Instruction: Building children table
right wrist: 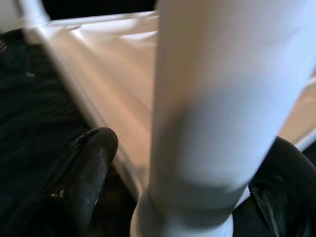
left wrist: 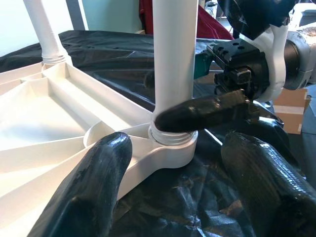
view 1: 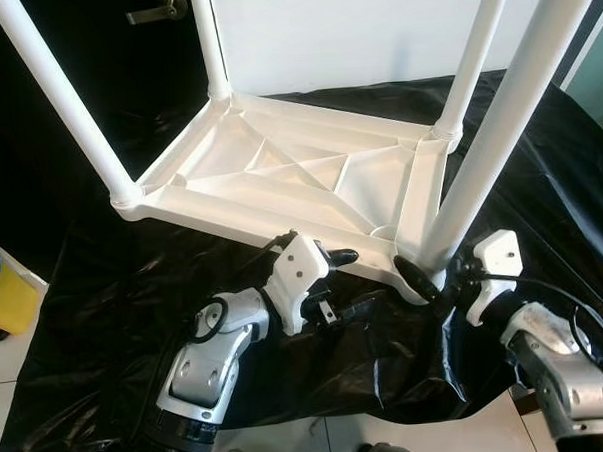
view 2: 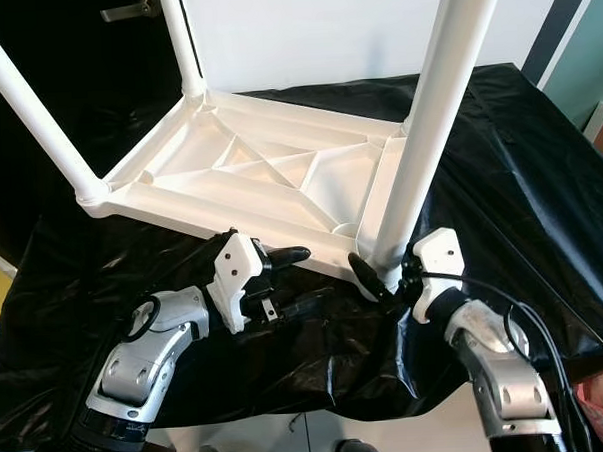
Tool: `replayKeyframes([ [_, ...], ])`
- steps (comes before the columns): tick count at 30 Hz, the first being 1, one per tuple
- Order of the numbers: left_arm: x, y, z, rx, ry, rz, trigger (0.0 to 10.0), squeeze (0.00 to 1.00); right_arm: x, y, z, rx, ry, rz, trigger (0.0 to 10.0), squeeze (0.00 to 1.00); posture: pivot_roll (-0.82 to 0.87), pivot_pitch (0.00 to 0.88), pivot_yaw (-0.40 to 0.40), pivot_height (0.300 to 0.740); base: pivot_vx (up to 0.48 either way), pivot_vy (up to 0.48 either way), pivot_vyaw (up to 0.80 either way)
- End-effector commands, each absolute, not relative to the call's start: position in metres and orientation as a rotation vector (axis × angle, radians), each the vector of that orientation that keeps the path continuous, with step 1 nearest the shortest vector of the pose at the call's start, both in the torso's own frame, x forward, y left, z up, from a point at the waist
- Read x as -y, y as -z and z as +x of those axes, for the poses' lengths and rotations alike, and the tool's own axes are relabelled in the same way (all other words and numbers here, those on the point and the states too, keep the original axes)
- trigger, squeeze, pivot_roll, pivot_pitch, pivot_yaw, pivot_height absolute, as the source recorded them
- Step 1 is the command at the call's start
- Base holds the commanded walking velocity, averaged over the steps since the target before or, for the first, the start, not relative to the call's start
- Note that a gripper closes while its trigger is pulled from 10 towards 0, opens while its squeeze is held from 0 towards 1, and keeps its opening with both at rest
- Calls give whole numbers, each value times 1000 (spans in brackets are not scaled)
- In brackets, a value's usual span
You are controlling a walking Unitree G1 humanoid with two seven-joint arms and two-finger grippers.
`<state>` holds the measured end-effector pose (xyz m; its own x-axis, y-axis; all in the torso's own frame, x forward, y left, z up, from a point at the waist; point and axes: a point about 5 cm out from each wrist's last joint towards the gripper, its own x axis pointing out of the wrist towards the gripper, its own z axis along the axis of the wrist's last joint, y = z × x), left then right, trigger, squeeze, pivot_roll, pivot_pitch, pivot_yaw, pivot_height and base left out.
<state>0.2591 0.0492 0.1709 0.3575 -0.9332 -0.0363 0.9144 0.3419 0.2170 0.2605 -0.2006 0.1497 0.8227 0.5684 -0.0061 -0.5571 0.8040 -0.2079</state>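
**Op:** Left eye view gives me the children's table (view 1: 299, 176) upside down on the black plastic sheet (view 1: 106, 325), tabletop down, all four legs standing up out of their corner sockets. I've got the right gripper (view 2: 379, 276) at the base of the near-right leg (view 1: 493, 148), one finger on each side of it just above the socket (left wrist: 170, 139).

**Spotter:** Is it actually clamped on?

**Op:** Judging from the right wrist view, the two fingers (right wrist: 81, 173) flank the leg with a little daylight on both sides, so I'd call it spread around the leg, not squeezing it. The left gripper (view 1: 336, 283) hangs just beside the table's near edge with its fingers apart, holding nothing.

**Spotter:** What worries you from here?

**Op:** Three things, I reckon. If I twist or press that leg without the left gripper bracing the frame, the whole table could slide on that slick sheet. If I push off-axis, the leg could cock in the socket and jam, or pop out. And the sheet is bunched right under the near-right corner, so a fold could get dragged along with the table.

**Spotter:** Is the leg fully seated?

**Op:** Can't tell from here.
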Motion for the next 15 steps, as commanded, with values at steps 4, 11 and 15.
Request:
replayKeyframes([
  [4,-48,-169,262,104,1151,209,10000,0,200,-144,270,4,-719,-222,4980,0,-145,74,45,740,0,0,0],
  [11,-46,-169,263,107,1155,209,10000,0,202,-142,277,-1,-735,-243,0,0,-141,70,43,740,0,0,0],
  [15,-46,-169,263,107,1155,207,10000,0,204,-140,278,-8,-739,-247,0,0,-142,71,42,740,0,0,0],
])
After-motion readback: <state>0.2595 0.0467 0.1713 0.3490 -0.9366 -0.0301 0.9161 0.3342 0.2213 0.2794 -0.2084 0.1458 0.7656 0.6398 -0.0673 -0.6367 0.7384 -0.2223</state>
